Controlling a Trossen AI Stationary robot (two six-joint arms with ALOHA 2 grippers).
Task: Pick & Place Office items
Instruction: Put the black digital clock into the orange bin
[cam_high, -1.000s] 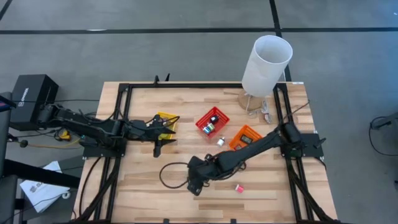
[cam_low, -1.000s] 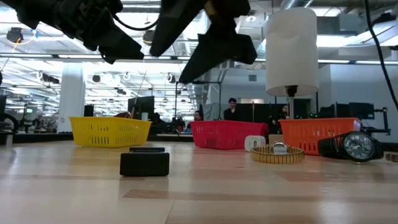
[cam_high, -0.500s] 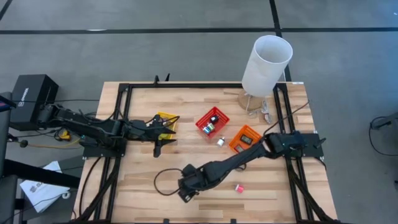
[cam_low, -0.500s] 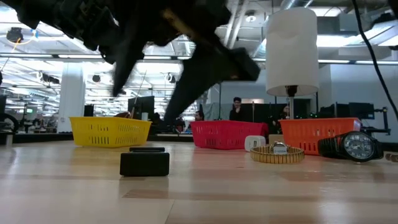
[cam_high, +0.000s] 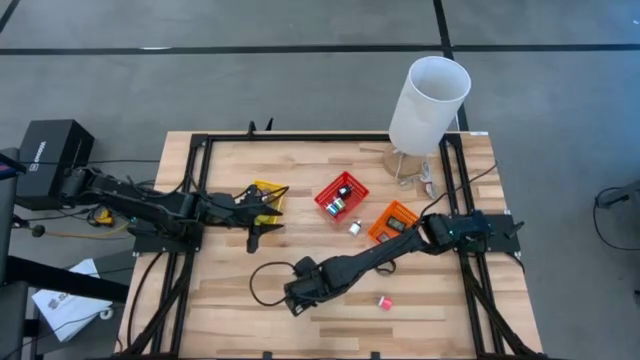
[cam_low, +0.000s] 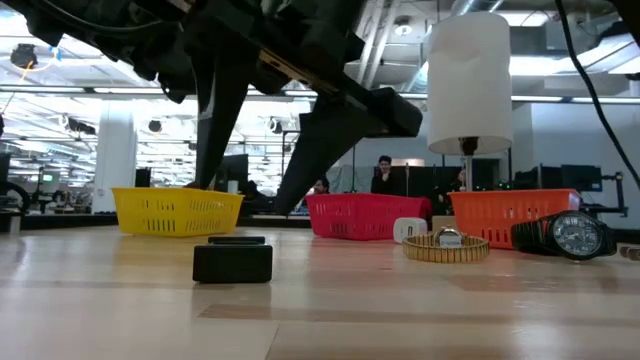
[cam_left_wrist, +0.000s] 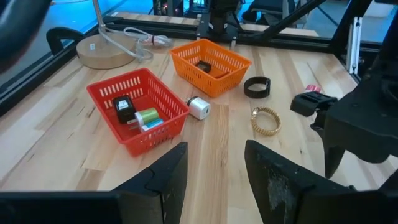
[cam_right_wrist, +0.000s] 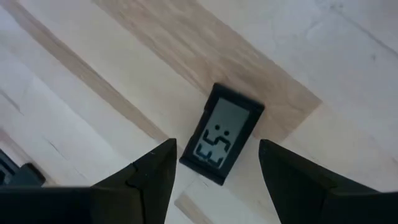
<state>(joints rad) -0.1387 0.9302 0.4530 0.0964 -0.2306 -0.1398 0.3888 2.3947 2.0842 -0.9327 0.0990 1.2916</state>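
A small black clock with a grey display lies flat on the wooden table; in the low view it is the black block. My right gripper hangs open right over it near the table's front middle, pointing steeply down, one finger on either side and clear of it. My left gripper waits open beside the yellow basket. On the table lie a gold bracelet, a black watch, a white piece and a pink bit.
The red basket and the orange basket stand mid-table with small items inside. A tall white cylinder on a wooden foot stands at the back right. A black cable loop lies beside my right gripper. Black rails frame the table.
My right gripper has swung toward the table's left edge and sunk toward the table, rolling about its own axis. It now hangs with its fingers astride the black clock. The clock has not moved.
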